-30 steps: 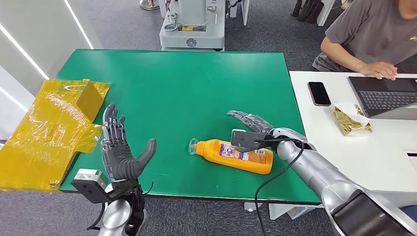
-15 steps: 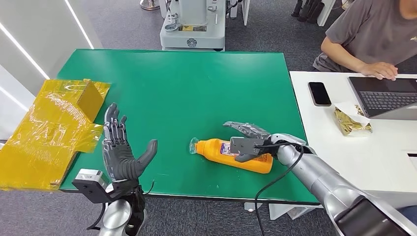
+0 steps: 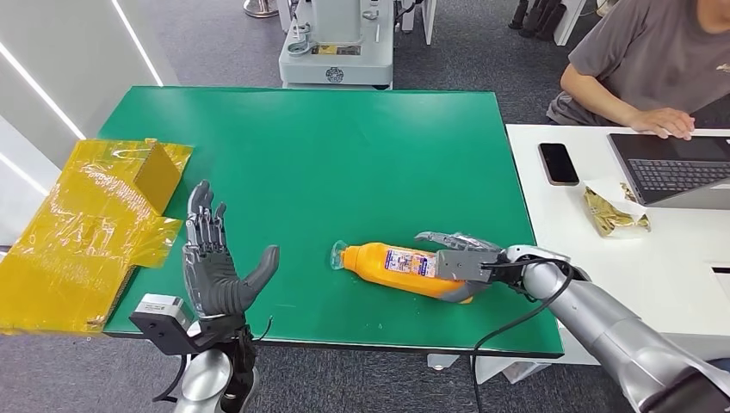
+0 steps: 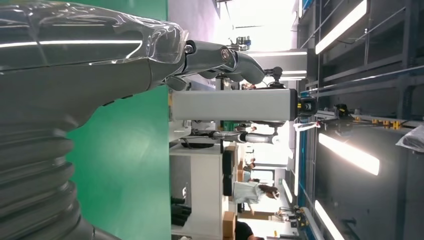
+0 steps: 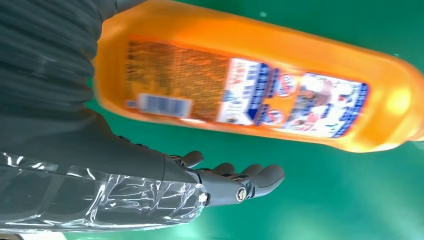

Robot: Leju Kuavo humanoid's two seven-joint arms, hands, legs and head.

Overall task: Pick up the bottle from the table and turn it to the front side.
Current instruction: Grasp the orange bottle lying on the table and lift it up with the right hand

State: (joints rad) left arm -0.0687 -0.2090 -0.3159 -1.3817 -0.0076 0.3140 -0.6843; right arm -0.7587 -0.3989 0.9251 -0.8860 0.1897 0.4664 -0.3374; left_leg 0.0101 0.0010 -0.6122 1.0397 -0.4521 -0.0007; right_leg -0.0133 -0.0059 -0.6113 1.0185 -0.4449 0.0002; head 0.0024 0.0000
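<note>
Robotics lab / open-plan workshop.
Grey carpet floor, green table (image 3: 344,155) w/ robot base unit (image 3: 337,41) behind it; white desk (image 3: 654,258) alongside, person (image 3: 641,60) on laptop (image 3: 671,163), phone (image 3: 559,163) nearby. Left wrist view: ceiling strip lights (image 4: 347,152), shelving, stacked boxes.

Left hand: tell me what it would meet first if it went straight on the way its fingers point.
Probably nothing: the left hand points its fingers up and away over bare green table. The yellow wrapping lies off to its side; depth is unclear.

green table (image 3: 344,146), orange bottle (image 3: 405,269) lying flat
</note>
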